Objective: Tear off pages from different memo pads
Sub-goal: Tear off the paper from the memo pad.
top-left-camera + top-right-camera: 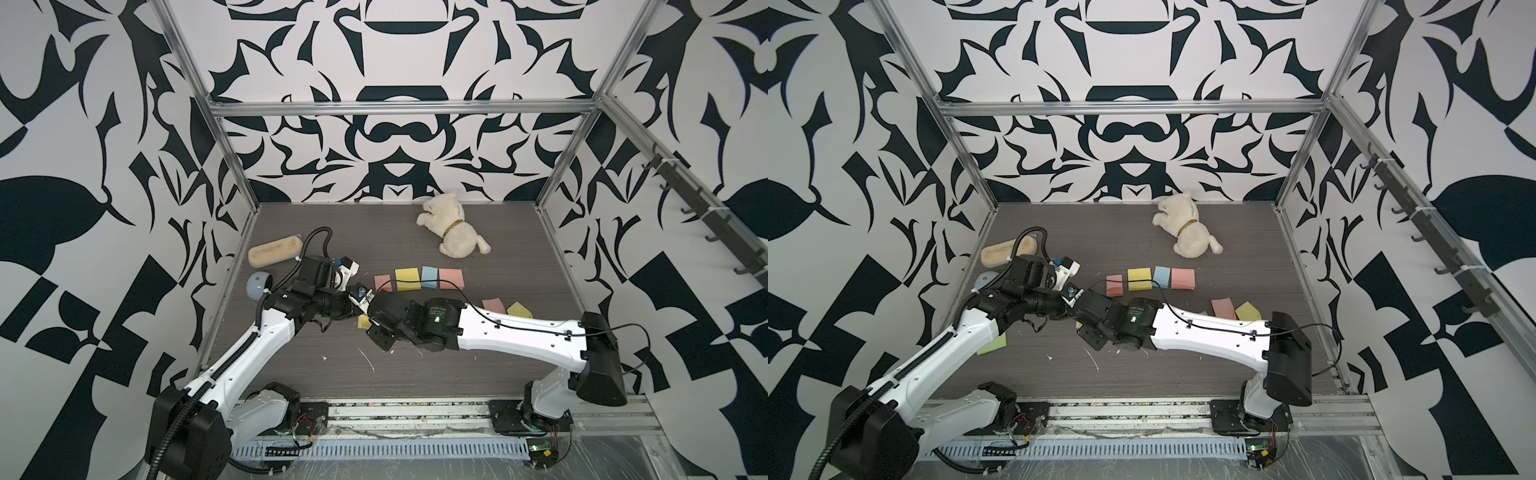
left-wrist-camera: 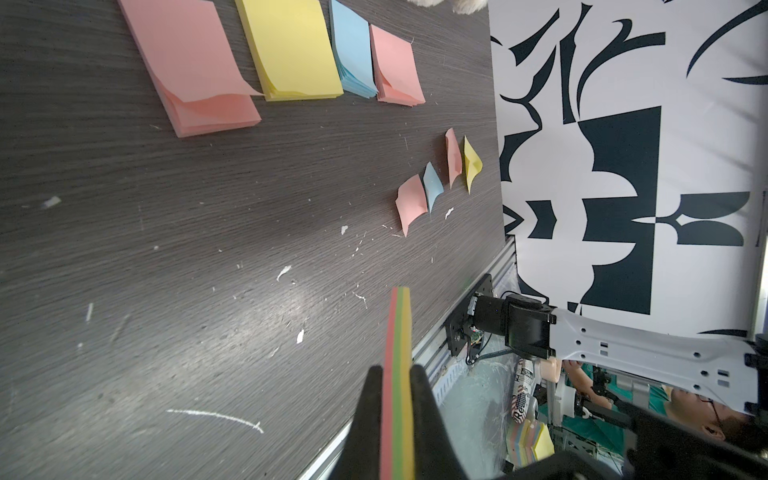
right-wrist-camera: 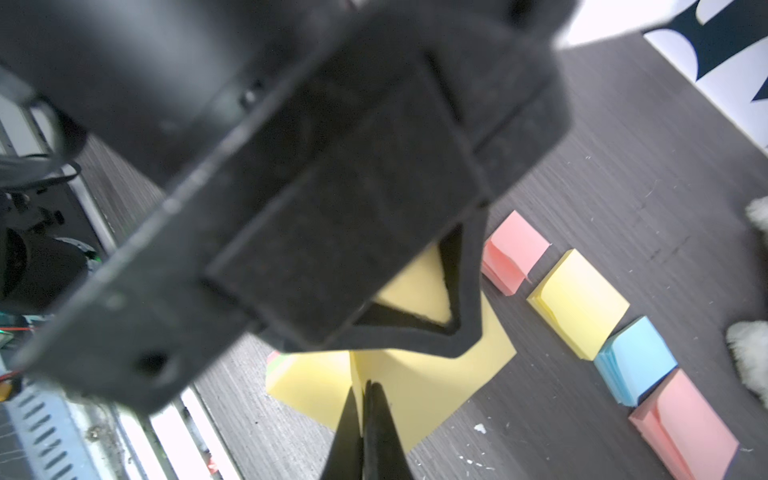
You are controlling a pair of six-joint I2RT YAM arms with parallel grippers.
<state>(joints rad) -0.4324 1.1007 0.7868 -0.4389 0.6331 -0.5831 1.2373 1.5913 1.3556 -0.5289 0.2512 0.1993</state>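
Left pincer (image 2: pixel 397 370) clamps the striped memo pad (image 2: pixel 400 328), centre of the table (image 1: pixel 415 374), anchoring it for the pull. Right pincer (image 3: pixel 368 388) pinches its top yellow page (image 3: pixel 436 382), apparently to peel it. Torn pages (image 2: pixel 411 203) lie apart, rightward.

Five memo pads (image 1: pixel 383 282) (image 1: pixel 408 279) (image 1: pixel 430 277) (image 1: pixel 451 278) (image 2: pixel 400 332), four loose pages (image 2: pixel 411 203) (image 2: pixel 432 185) (image 2: pixel 454 156) (image 2: pixel 472 164), one lifted yellow page (image 3: pixel 436 386), one green paper square (image 1: pixel 992 345), one plush dog (image 1: pixel 453 230), one ball (image 1: pixel 258 286), one tan block (image 1: pixel 274 249)
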